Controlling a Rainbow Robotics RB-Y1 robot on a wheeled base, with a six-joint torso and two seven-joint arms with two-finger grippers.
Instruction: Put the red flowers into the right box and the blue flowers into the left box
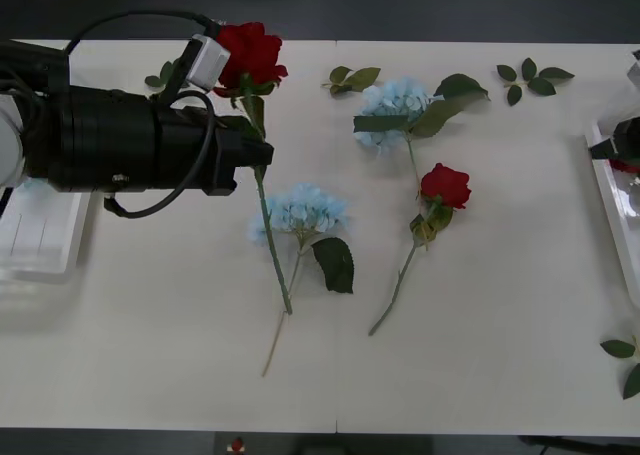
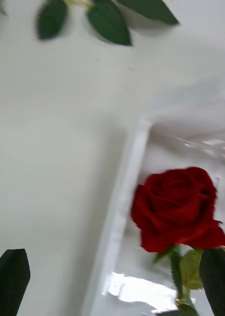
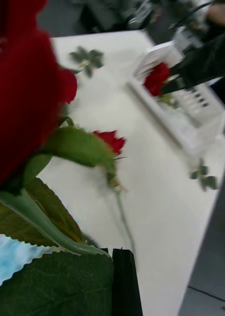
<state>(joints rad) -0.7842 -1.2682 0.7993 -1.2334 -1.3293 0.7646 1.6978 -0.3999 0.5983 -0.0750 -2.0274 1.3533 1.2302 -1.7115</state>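
The left gripper [image 1: 258, 153] has its black fingers clamped on the thin green stem of a deep-red rose [image 1: 250, 53], lifted above the white surface [image 1: 480, 355]. A second red rose [image 1: 446, 184] lies there with two fluffy pale-blue flowers [image 1: 303, 209] [image 1: 395, 103]. A third rose [image 2: 177, 207] sits in the white plastic right box [image 2: 119, 207], where the right gripper [image 2: 112, 279] has its fingers apart. The ribbed white left box [image 1: 40, 237] is beside the left arm.
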